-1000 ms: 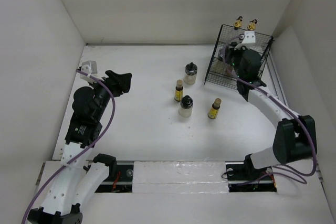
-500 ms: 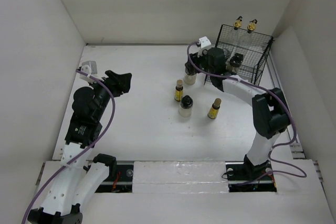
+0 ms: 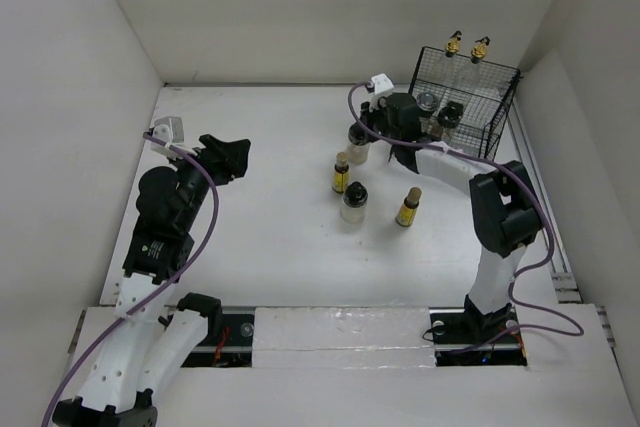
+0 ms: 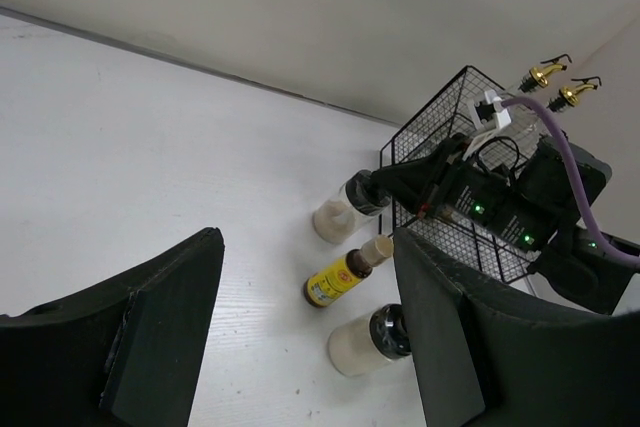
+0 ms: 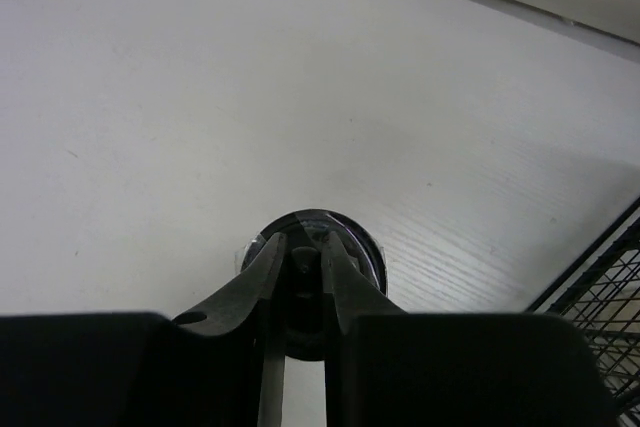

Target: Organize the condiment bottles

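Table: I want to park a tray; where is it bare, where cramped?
Bare: the wide stretch between the left gripper and the bottles, and the near strip toward the arm bases. Cramped: around the rack and right gripper.

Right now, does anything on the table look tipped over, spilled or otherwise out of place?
Nothing stands out. The far jar, near jar, left yellow bottle and right yellow bottle all stand upright on the table, with no spill visible. The wire rack stands upright in the far right corner.
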### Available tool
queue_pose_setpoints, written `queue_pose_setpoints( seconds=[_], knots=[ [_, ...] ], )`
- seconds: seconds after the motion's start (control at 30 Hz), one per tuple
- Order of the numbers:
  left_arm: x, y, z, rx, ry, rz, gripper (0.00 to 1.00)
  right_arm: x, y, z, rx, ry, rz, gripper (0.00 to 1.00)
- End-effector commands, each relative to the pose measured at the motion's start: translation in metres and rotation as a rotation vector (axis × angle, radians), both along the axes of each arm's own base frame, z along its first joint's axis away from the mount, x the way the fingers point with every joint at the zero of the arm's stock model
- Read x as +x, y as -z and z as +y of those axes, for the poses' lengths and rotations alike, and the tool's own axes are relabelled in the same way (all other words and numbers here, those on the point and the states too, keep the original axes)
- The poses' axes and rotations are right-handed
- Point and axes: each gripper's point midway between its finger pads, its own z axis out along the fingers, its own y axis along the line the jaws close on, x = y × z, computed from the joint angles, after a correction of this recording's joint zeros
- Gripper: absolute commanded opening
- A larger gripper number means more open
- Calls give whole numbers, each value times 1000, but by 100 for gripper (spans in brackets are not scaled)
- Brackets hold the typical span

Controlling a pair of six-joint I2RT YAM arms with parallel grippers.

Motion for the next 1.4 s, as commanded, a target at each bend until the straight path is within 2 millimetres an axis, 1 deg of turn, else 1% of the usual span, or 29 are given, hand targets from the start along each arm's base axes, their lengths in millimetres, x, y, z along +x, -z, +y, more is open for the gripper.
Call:
queue_pose_setpoints(
  seconds=[0.0, 0.03, 0.07, 0.1, 0.17, 0.2, 0.23, 0.27, 0.3, 0.37, 0.4, 0.43, 0.47, 0.5, 0.53, 0.57, 0.6, 0.7, 0.73, 0.77, 0.8, 0.9, 0.93, 1.03, 1.07, 1.1, 1.23, 1.3, 1.37],
  knots=[
    [-2, -16, -2, -11, 19, -65, 64, 6, -39, 7, 59, 8, -103, 11],
    [-2, -16, -2, -11, 19, -65, 64, 5, -59, 6, 84, 8, -155, 11],
    [-2, -16, -2, -11, 19, -65, 64, -5, -90, 4, 124, 1, -214, 9],
    [-2, -16, -2, -11, 19, -65, 64, -10, -111, 2, 152, 2, -252, 8],
    [1, -13, 0, -9, 5, -56, 64, -18, -152, -13, 188, 11, -335, 8],
    [1, -13, 0, -9, 5, -56, 64, -31, -185, -24, 213, 18, -396, 8],
    [0, -13, -2, -9, 14, -56, 64, -36, -204, -34, 226, 37, -433, 8],
    [-2, -16, -1, -11, 14, -65, 64, -38, -215, -52, 227, 76, -457, 8],
    [-1, -16, 0, -11, 4, -65, 64, -52, -237, -67, 242, 93, -504, 8],
    [-1, -16, 0, -11, 3, -65, 64, -59, -250, -96, 238, 164, -531, 8],
    [-1, -16, 0, -11, 3, -65, 64, -59, -250, -121, 221, 215, -529, 8],
    [-1, -16, 0, -11, 3, -65, 64, -67, -260, -139, 230, 255, -553, 8],
    [-1, -16, 0, -11, 3, -65, 64, -69, -260, -153, 221, 285, -555, 6],
    [-1, -16, 0, -11, 3, -65, 64, -67, -257, -181, 211, 350, -545, 6],
    [1, -13, 0, -9, 3, -56, 64, -73, -264, -195, 224, 381, -556, 6],
    [1, -13, 0, -9, 3, -56, 64, -74, -263, -208, 215, 410, -558, 5],
    [3, -10, -3, -6, 17, -46, 64, -73, -263, -228, 214, 458, -561, 5],
    [3, -10, -3, -6, 17, -46, 64, -74, -258, -251, 204, 506, -540, 4],
    [3, -10, -3, -6, 17, -46, 64, -72, -257, -264, 193, 538, -535, 4],
    [3, -10, -3, -6, 17, -46, 64, -69, -251, -271, 187, 553, -523, 4],
    [3, -10, -3, -6, 17, -46, 64, -69, -254, -274, 185, 556, -525, 2],
    [-3, -17, -1, -12, 17, -71, 64, -60, -239, -293, 187, 602, -489, 2],
    [-3, -18, 0, -13, 8, -71, 64, -61, -246, -293, 189, 579, -501, 2],
    [-3, -18, 0, -13, 8, -71, 64, -51, -235, -302, 191, 601, -473, 2],
    [-3, -18, 0, -13, 8, -71, 64, -49, -238, -305, 191, 613, -479, 2],
    [-3, -18, 0, -13, 8, -71, 64, -46, -231, -311, 185, 627, -460, 2],
    [-6, -21, 1, -16, 8, -84, 64, -31, -219, -320, 169, 642, -431, 2],
    [-6, -21, 1, -16, 8, -84, 64, -28, -215, -324, 166, 666, -424, 1],
    [-6, -21, 1, -16, 8, -84, 64, -23, -204, -328, 153, 678, -413, 1]
  ],
)
